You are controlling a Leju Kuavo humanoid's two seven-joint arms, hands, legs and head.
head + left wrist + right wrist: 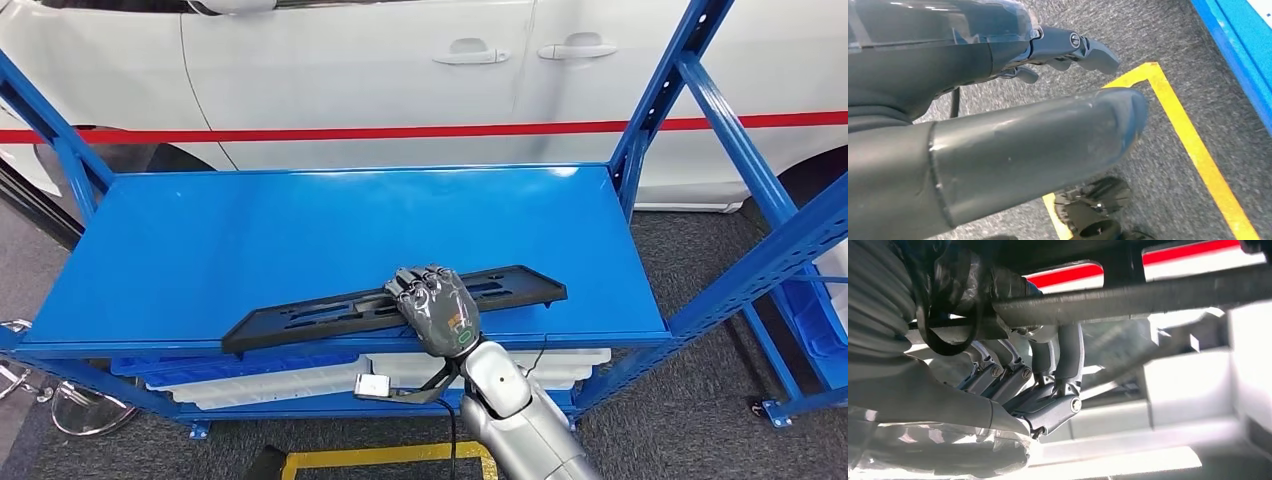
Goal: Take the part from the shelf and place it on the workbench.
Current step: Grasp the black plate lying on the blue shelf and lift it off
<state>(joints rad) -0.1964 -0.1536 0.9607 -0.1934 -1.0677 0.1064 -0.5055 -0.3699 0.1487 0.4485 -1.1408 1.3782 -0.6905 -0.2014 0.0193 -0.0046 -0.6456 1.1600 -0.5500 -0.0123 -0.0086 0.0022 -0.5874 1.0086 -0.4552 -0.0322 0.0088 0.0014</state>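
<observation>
Right hand [437, 308] was on the long black part [395, 305], fingers curled over its far edge, roughly mid-length, a bit toward its right end. Part was held up slightly skewed above the near edge of the blue shelf [300, 240], stretching out to both sides of the hand. Beyond the hand: white car [400, 70] with a red stripe. Below the hand, behind the forearm: yellow floor tape [380, 458] on grey carpet.
</observation>
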